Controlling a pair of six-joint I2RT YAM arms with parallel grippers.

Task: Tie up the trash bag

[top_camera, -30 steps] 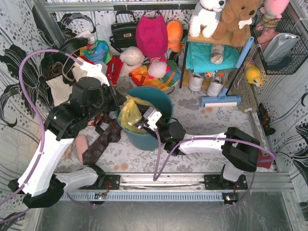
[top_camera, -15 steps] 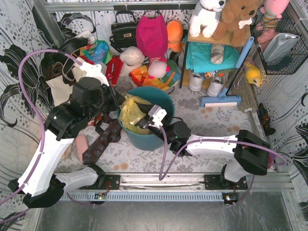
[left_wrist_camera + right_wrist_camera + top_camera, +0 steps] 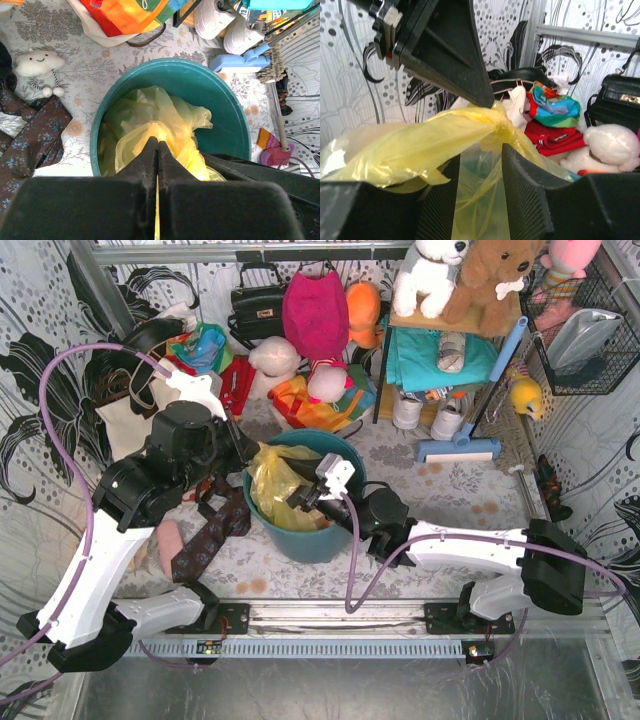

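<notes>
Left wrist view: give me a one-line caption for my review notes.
Left gripper pinched shut on a gathered fold of the yellow trash bag sitting inside the teal bin.

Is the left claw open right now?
No. In the left wrist view the left claw is pressed shut, pinching a fold of the yellow trash bag.

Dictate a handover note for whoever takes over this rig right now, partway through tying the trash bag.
Left tool: shut, pinching a gathered strand of the thin translucent yellow plastic trash bag.
Right tool: jaws apart, straddling bag plastic just below that strand, not clearly clamping it.
The bag sits inside the round teal plastic bucket, its top lifted above the rim.
Done: bag mouth gathered.
Left: form and tighten the knot; no finished one is visible.
</notes>
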